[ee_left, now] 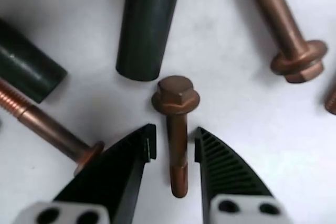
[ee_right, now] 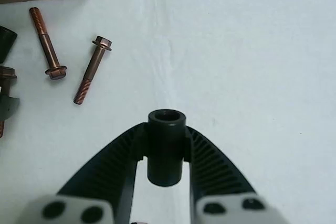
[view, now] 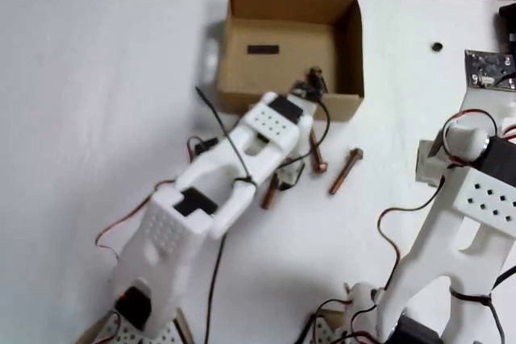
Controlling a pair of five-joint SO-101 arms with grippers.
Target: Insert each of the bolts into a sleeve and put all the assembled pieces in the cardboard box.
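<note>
Now | left pincer spread astride a bolt; right pincer pinching a dark sleeve

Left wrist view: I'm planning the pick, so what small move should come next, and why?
Probably close the left gripper on the bolt: its shank lies between the open fingers, and the right gripper holds a sleeve.

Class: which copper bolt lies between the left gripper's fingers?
The bolt whose hex head points at the black sleeve; the open left gripper flanks its shank, the others lie outside.
</note>
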